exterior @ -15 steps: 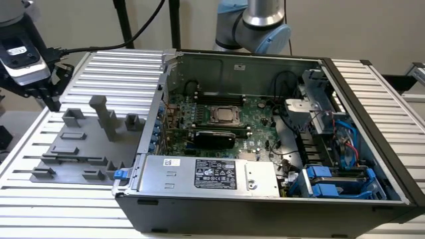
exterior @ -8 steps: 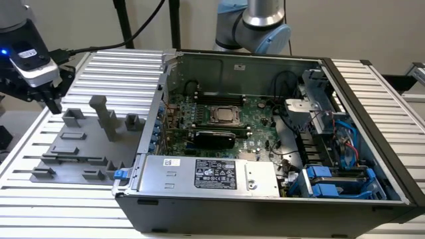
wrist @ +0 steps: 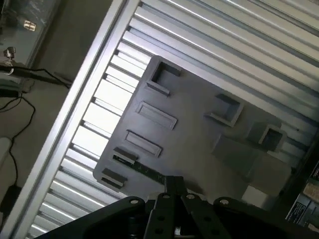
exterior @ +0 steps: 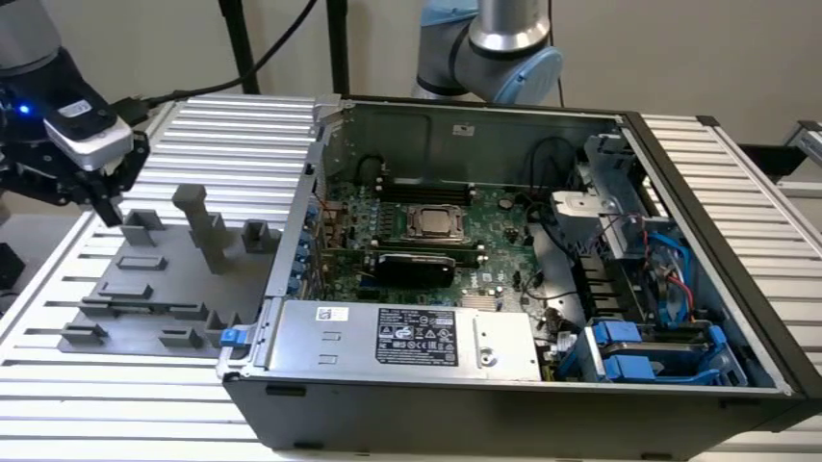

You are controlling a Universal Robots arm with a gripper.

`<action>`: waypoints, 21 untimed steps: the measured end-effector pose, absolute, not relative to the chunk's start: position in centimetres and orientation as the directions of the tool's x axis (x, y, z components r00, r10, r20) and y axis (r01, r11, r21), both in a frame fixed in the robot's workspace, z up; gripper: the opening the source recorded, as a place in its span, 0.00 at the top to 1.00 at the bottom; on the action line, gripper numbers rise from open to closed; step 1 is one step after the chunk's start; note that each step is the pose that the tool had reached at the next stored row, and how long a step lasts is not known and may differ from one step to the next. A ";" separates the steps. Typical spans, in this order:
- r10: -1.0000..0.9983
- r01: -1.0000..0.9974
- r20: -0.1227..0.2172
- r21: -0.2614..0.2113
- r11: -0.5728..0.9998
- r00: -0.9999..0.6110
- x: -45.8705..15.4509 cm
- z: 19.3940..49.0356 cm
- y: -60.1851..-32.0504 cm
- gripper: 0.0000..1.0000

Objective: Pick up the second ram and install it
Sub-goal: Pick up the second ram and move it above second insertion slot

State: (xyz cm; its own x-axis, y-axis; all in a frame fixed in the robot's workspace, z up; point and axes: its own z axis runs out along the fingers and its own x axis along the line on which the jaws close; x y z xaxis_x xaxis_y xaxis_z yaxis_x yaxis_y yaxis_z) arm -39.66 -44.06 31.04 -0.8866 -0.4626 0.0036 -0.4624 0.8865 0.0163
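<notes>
The second ram (wrist: 141, 169) is a thin green stick lying edge-up in a slot of the grey fixture plate (wrist: 199, 124), between small grey blocks. My gripper (wrist: 175, 185) hangs above the plate, near the stick's end and apart from it. Its fingers are shut together with nothing between them. In the exterior view my gripper (exterior: 110, 212) hovers over the far corner of the fixture plate (exterior: 141, 289) at that view's left, well away from the open computer case (exterior: 514, 375).
Grey blocks and a tall grey post (exterior: 202, 229) rise from the fixture plate. The case lies open with its motherboard (exterior: 495, 207) and CPU socket (exterior: 434, 223) showing. Cables and blue drive bays (exterior: 642, 351) crowd its right side. Ribbed aluminium table (exterior: 244, 125) surrounds everything.
</notes>
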 end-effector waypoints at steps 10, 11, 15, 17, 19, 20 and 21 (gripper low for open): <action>-0.615 -0.615 0.004 0.016 0.789 -0.789 -39.7 30.0 -44.1 1.00; -0.629 -0.629 0.004 0.016 0.777 -0.777 -39.7 30.0 -44.1 1.00; -0.684 -0.684 0.004 0.016 0.729 -0.729 -39.7 29.7 -44.1 1.00; -0.710 -0.710 0.004 0.016 0.704 -0.704 -39.7 29.6 -44.1 1.00; -0.735 -0.735 0.005 0.015 0.678 -0.678 -39.7 29.5 -44.1 1.00; -0.747 -0.747 0.005 0.015 0.665 -0.665 -39.7 29.4 -44.1 1.00; -0.759 -0.759 0.005 0.015 0.651 -0.651 -39.7 29.4 -44.1 1.00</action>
